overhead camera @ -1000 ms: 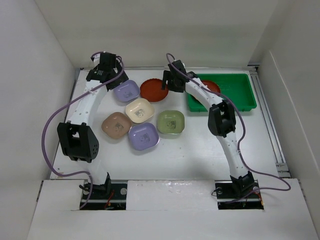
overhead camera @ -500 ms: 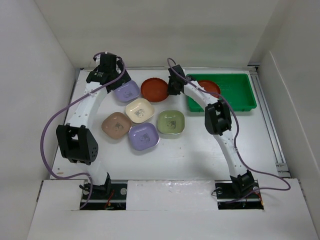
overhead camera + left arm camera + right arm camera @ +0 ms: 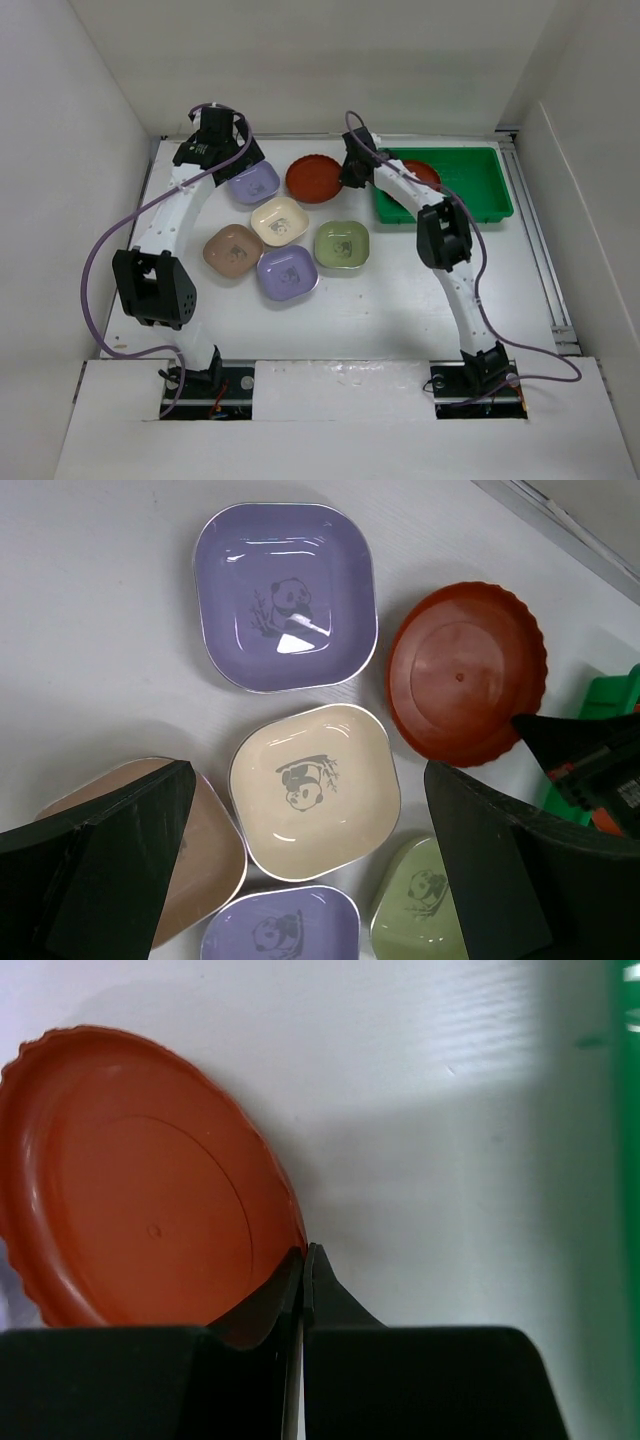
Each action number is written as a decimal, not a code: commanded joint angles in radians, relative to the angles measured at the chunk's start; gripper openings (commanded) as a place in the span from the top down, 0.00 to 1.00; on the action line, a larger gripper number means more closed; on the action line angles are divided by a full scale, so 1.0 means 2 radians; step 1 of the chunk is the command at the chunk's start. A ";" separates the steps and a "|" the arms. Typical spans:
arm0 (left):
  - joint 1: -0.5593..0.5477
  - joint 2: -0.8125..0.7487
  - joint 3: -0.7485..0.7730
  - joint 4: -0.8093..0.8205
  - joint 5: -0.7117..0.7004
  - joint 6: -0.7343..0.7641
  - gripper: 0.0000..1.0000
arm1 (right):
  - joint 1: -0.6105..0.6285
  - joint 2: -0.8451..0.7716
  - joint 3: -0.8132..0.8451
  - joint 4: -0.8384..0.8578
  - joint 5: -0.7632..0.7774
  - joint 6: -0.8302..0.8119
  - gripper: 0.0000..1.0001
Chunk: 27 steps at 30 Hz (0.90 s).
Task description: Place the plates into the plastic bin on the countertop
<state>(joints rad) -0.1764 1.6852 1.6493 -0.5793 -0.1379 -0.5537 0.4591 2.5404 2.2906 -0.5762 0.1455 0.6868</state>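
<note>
The right gripper (image 3: 305,1253) is clamping the rim of the round red-orange plastic plate (image 3: 150,1190) on the matte white countertop (image 3: 400,290), beside the bright green plastic bin (image 3: 497,190); the left gripper (image 3: 307,770) is gaping wide.

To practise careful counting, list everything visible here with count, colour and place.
round plates: 2, red-orange, one on countertop, one in plastic bin
lavender panda plates: 2, lavender, cluster's far and near ends
cream panda plate: 1, cream, cluster centre
olive-green panda plate: 1, olive-green, cluster right
tan-pink square plate: 1, tan-pink, cluster left
plastic bin: 1, bright green, countertop far right
countertop: 1, white, underneath everything
left gripper: 1, black, jaws open above cluster
right gripper: 1, black, jaws shut at loose round plate's rim
</note>
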 commanded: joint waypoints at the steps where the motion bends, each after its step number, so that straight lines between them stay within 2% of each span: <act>1: 0.001 -0.034 -0.003 0.010 0.002 0.007 0.00 | -0.017 -0.114 -0.036 0.068 -0.007 0.021 1.00; 4: 0.001 -0.039 -0.003 0.014 0.013 0.012 0.00 | -0.030 -0.162 -0.036 0.048 -0.012 0.006 1.00; 8: 0.001 -0.048 -0.009 0.014 0.008 0.012 0.00 | -0.048 -0.235 -0.101 0.030 0.017 -0.017 1.00; 13: 0.001 -0.048 -0.009 0.014 0.004 0.012 0.00 | -0.123 -0.296 -0.231 0.027 -0.005 -0.048 1.00; 17: 0.001 -0.048 -0.009 0.014 0.008 0.012 0.00 | -0.168 -0.340 -0.328 0.076 -0.022 -0.054 1.00; 22: 0.001 -0.048 -0.009 0.019 0.014 0.018 0.00 | -0.205 -0.351 -0.396 0.147 -0.085 -0.054 1.00; 27: 0.001 -0.053 -0.013 0.023 0.014 0.022 0.00 | -0.221 -0.326 -0.401 0.158 -0.085 -0.054 1.00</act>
<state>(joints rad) -0.1764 1.6272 1.6314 -0.5621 -0.1165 -0.5293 0.0261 1.8908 1.4677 -0.3847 0.0170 0.5941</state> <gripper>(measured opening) 0.993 0.018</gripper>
